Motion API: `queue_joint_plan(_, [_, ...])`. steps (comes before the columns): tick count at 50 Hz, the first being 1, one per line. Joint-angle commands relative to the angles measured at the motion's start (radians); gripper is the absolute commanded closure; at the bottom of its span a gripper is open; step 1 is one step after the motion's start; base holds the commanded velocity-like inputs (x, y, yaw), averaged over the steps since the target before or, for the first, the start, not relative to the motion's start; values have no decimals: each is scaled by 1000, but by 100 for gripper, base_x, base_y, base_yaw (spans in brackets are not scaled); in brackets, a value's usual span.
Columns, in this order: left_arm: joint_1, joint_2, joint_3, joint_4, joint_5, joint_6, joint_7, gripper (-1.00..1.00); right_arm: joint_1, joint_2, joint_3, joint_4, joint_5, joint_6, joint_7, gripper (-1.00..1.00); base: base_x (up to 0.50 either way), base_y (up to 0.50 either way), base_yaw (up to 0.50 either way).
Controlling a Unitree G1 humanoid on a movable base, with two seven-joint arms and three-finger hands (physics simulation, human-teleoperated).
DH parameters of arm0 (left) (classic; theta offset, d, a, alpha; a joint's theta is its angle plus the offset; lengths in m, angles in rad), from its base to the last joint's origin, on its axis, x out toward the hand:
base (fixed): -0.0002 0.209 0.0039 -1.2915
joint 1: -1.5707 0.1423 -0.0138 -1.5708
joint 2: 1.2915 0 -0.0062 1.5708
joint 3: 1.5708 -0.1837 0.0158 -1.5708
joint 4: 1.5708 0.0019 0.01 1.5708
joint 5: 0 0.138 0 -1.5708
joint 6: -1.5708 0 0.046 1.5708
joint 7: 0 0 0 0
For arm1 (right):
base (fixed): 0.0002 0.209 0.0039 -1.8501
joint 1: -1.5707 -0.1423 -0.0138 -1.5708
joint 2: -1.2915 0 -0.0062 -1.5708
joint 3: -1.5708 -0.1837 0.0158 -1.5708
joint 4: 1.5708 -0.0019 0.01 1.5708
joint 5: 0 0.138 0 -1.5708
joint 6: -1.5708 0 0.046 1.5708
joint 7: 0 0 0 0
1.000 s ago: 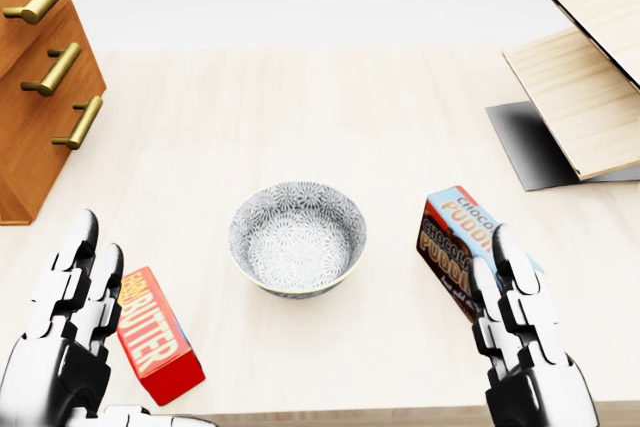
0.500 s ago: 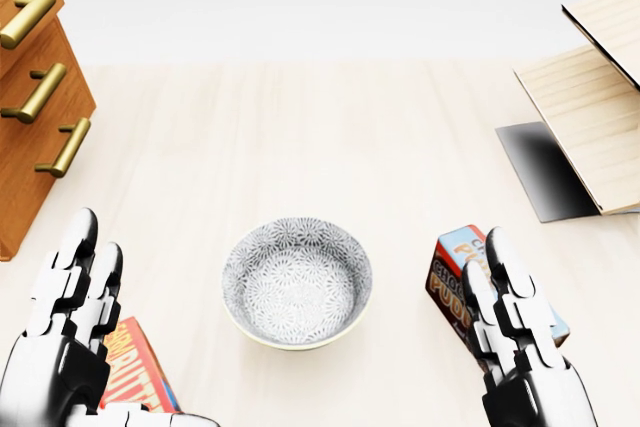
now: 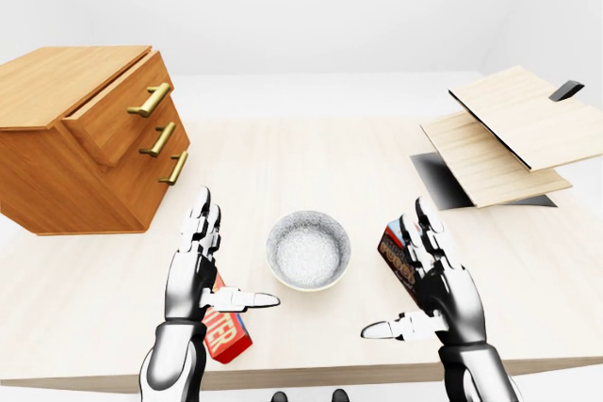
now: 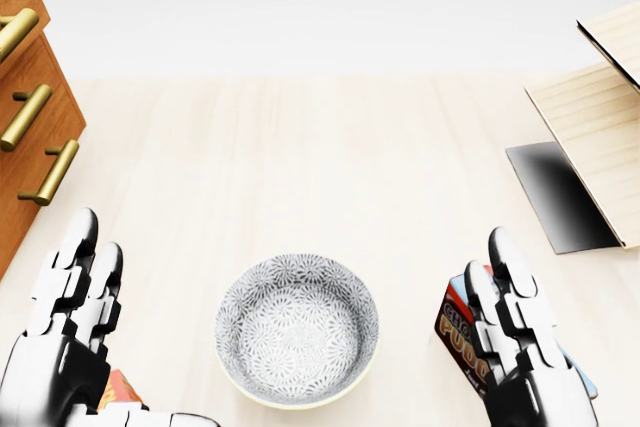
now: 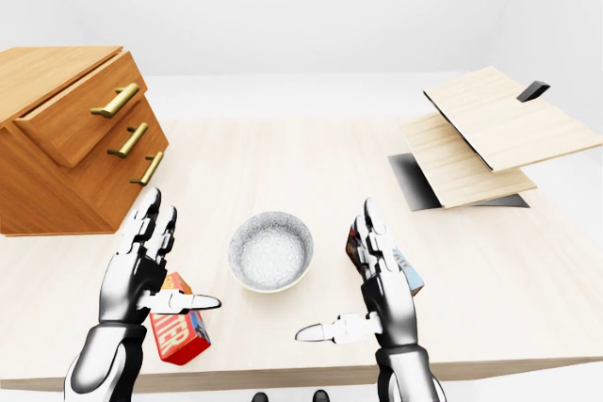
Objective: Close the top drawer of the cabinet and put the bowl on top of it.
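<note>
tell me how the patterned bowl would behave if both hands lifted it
The bowl looks rigid and glossy, like ceramic, so it should keep its shape but may slip in a pinch grip. It is wide, low and empty, so a push would probably slide it rather than tip it. Dropped, it could chip.

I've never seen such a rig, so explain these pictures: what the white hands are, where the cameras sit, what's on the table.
These are simulator renders of a humanoid robot steered by a person. All three cameras sit on its head, looking over its arms; the head view looks more steeply down. The white shapes are its left hand and right hand, both open, holding nothing. Between them on the table sits a patterned bowl. A butter box lies by the left hand, a chocolate pudding box by the right. At the left stands a wooden cabinet, its top drawer partly open. Tilted wooden boards lie at the right.
</note>
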State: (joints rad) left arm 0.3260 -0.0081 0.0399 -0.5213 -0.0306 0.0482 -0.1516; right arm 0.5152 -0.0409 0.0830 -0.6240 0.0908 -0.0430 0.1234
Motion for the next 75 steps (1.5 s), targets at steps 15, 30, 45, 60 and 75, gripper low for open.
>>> queue_joint_plan(15, [-9,1,2,7,-1,6,0,-100,-10,10,-10,11,-6,-10,-10,-100,0,0,0])
queue_joint_plan(30, [-17,0,3,22,2,2,1,-100,2,5,-6,9,-10,-34,-13,-100,0,18,0])
queue_joint_plan(45, [-21,3,-10,34,12,-2,7,-100,5,8,-15,2,-1,-29,3,-100,0,41,0])
queue_joint_plan(60, [-47,9,-13,72,20,2,10,-100,11,10,-18,-5,20,-29,24,-100,0,10,0])
queue_joint_plan(75, [-243,35,18,266,47,39,31,-100,38,9,-37,-28,69,-44,63,-100,0,0,0])
